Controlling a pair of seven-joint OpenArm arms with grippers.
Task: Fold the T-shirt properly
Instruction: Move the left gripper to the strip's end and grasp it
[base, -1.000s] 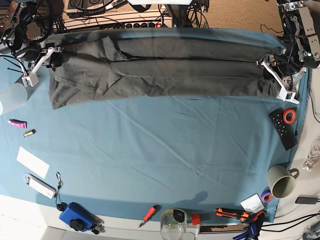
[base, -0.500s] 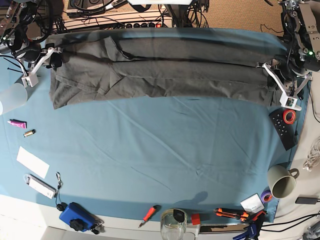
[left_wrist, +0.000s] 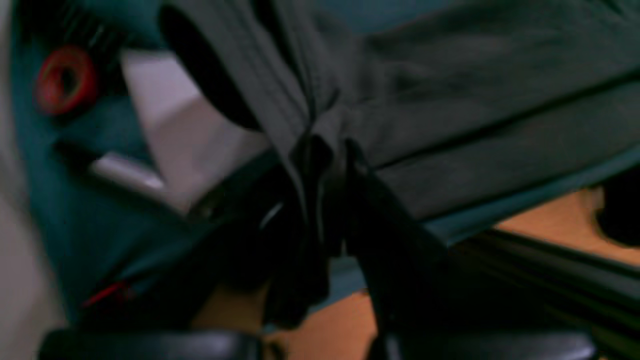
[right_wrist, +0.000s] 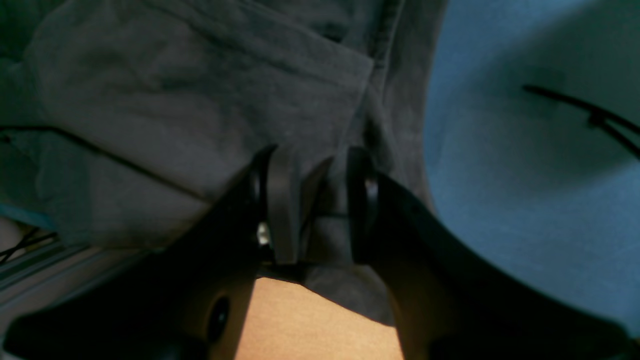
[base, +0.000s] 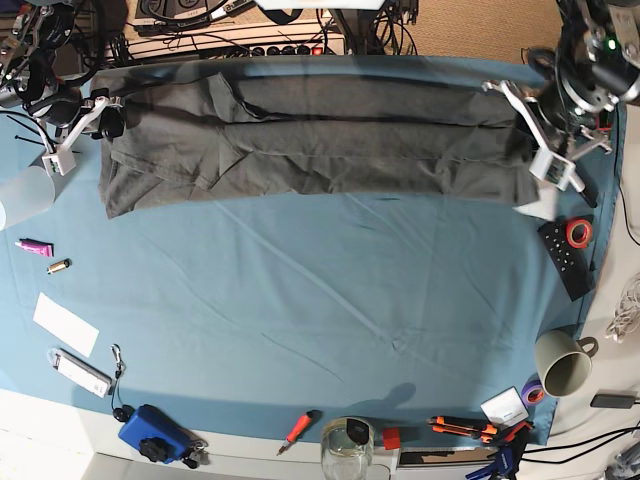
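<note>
The dark grey-brown T-shirt (base: 320, 140) lies folded in a long band along the far edge of the blue table cloth (base: 330, 300). My left gripper (base: 527, 135) is at the band's right end in the base view. In the left wrist view it (left_wrist: 327, 160) is shut on a bunched fold of the T-shirt (left_wrist: 475, 100), which is lifted off the cloth there. My right gripper (base: 105, 120) is at the band's left end. In the right wrist view its fingers (right_wrist: 280, 200) are around the T-shirt's (right_wrist: 175, 100) edge, with the gripper (right_wrist: 320, 200) part open.
A black remote (base: 562, 262) with a red tape roll (base: 578, 233) lies at the right edge, below my left arm. A mug (base: 564, 362) stands at the front right. A translucent cup (base: 22, 195) stands at the left edge. A jar (base: 347, 448), a screwdriver (base: 298, 428) and a blue device (base: 152, 433) line the front edge.
My left gripper has risen and moved toward the far side and inward, lifting the T-shirt's right end off the cloth. My right gripper has stayed nearly still.
</note>
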